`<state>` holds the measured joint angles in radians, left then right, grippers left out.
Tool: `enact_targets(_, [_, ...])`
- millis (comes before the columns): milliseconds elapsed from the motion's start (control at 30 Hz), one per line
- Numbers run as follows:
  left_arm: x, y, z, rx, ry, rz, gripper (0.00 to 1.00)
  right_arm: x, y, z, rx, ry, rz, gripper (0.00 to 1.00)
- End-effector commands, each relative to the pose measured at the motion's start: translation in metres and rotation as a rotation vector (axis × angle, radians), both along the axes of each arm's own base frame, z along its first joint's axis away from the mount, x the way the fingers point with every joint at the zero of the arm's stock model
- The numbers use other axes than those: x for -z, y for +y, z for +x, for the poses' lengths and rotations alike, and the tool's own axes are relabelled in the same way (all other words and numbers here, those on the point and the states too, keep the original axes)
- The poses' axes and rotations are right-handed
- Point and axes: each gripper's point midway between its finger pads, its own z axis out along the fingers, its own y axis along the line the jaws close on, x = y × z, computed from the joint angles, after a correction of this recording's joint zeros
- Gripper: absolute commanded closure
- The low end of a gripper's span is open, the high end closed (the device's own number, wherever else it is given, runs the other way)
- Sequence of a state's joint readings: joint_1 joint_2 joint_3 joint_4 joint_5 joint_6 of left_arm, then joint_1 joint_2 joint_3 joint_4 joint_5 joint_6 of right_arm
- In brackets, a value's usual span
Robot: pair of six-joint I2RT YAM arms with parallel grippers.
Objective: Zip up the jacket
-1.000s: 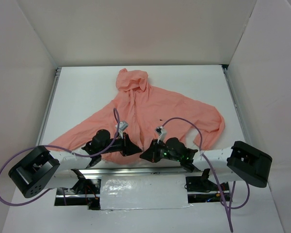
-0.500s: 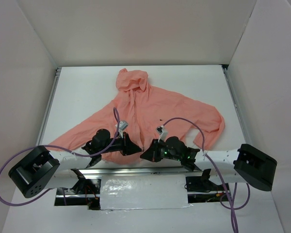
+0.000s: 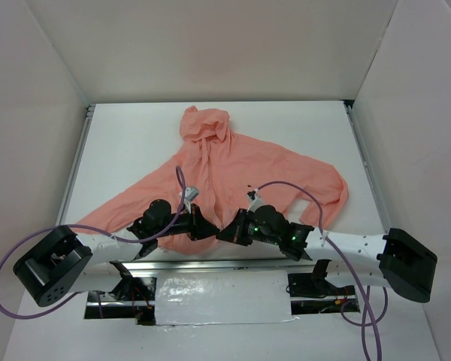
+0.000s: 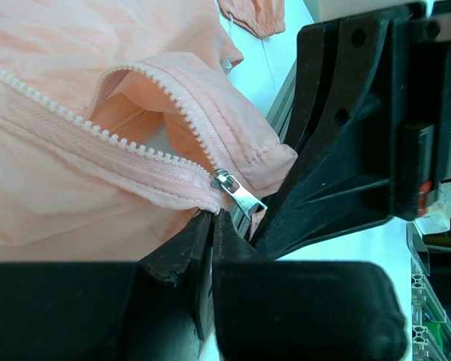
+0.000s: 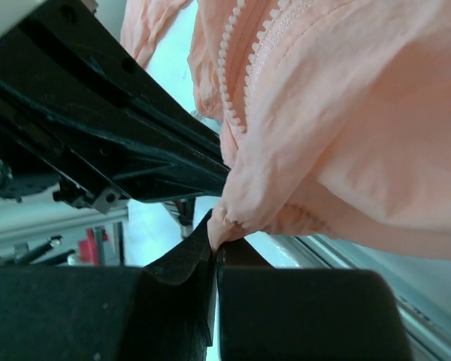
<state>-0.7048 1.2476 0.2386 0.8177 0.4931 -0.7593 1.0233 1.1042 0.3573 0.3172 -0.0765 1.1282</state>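
Salmon-pink jacket (image 3: 233, 169) is lying flat on the white table (image 3: 135, 143), front up, sleeves spreading left and right. Hood (image 3: 204, 122) is pointing far, hem (image 3: 182, 242) is sitting at the near edge by the arm bases.

Zip (image 3: 210, 180) is running near to far down the middle of the jacket, hem to hood; that is the long axis.

Left gripper (image 3: 207, 229) is pinching the hem, its jaws nearly together with only thin fabric between them. In the left wrist view the left gripper (image 4: 210, 222) is gripping cloth just beside the silver slider (image 4: 237, 192). Two tooth rows (image 4: 98, 131) are meeting at the slider and spreading apart beyond it, so the zip is looking open over most of its length.

Right gripper (image 3: 224, 235) is clamping fully onto the opposite hem corner, just right of the left one, the two tips almost touching. The right wrist view is showing the right gripper (image 5: 216, 241) biting the corner where the teeth end.

Slider is lying nearest the left gripper, at the near end of the zip. Judging from this, the coming move is calling for a pull straight far toward the hood, along the zip line. Cannot tell whether the bottom pin is seating fully in the slider.
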Motion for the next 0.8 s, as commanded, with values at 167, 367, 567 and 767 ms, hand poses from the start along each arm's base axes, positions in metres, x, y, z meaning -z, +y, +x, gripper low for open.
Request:
enact_targets(167, [-0.021,-0.006,0.001,0.032,-0.100,-0.046,1.00,-0.027,0.009,0.016,0.099,0.115,0.063,1.00])
enact_targets(367, [-0.022,-0.005,0.000,0.025,-0.106,-0.042,1.00,-0.035,0.009,0.016,0.085,0.112,0.094,1.00])
enact_targets(567, [-0.021,-0.007,-0.001,0.039,-0.100,-0.050,1.00,-0.031,0.004,0.017,0.109,0.182,0.138,1.00])
enact_targets(767, [-0.022,-0.007,-0.001,0.037,-0.109,-0.048,1.00,-0.040,0.001,0.020,0.139,0.232,0.170,1.00])
